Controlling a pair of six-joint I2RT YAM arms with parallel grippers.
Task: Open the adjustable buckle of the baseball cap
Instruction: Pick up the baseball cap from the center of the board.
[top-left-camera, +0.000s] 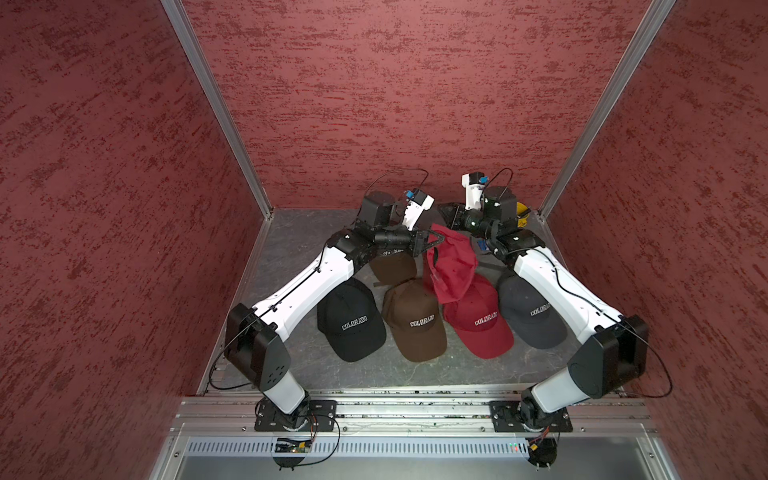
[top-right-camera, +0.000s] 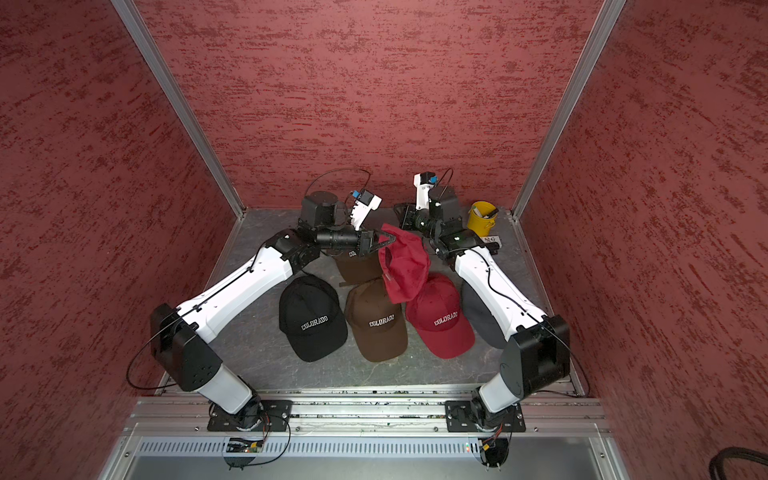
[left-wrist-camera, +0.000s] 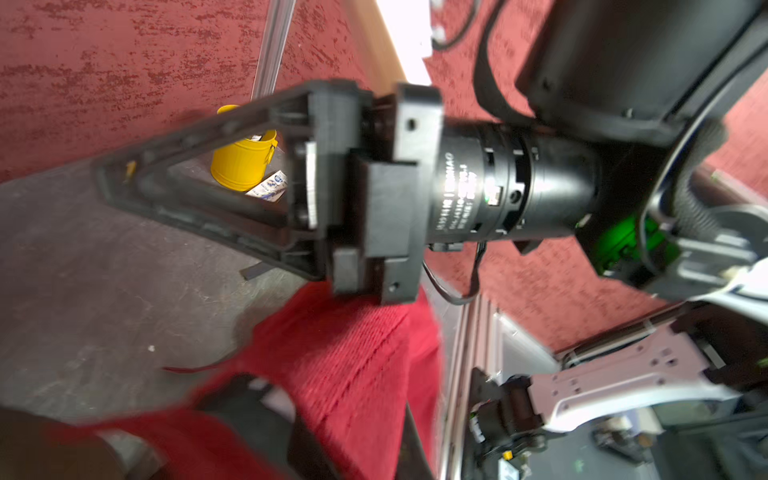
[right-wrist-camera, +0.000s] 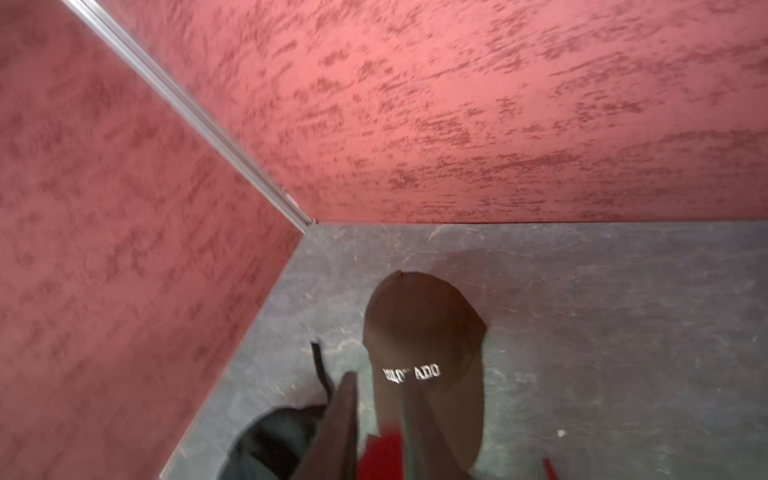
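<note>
Red cap (top-left-camera: 455, 266): jaws first, then progress?

>> Left gripper (top-left-camera: 438, 240): jaws partly open, pinching the cap's rim. The cap hangs off them, with its lower edge draped on the second red cap (top-left-camera: 478, 322).

Right side?

>> Right gripper (left-wrist-camera: 106, 176): jaws a little apart, nothing clearly in them. It sits just beside the cap's top edge, near your left jaws. The right wrist view is blurred. Red shows in the gap, but contact can't be told.

Is the buckle open?

>> You can't confirm that. The buckle isn't visible in any view. A thin red strip (left-wrist-camera: 187, 368) sticks out beside the cap in the left wrist view. It may be the strap tail, but it's too blurred to call.
>> Read: lift and hold are done. The strap pull is unverified, so get the cap's back into view before you set it down.

Anything nearby?

>> Black cap (top-left-camera: 351, 322), brown cap (top-left-camera: 415, 322) and grey cap (top-left-camera: 532, 311) lie on the table (top-left-camera: 299, 232). The yellow bucket (top-right-camera: 482, 218) is well apart in the far corner.
</note>
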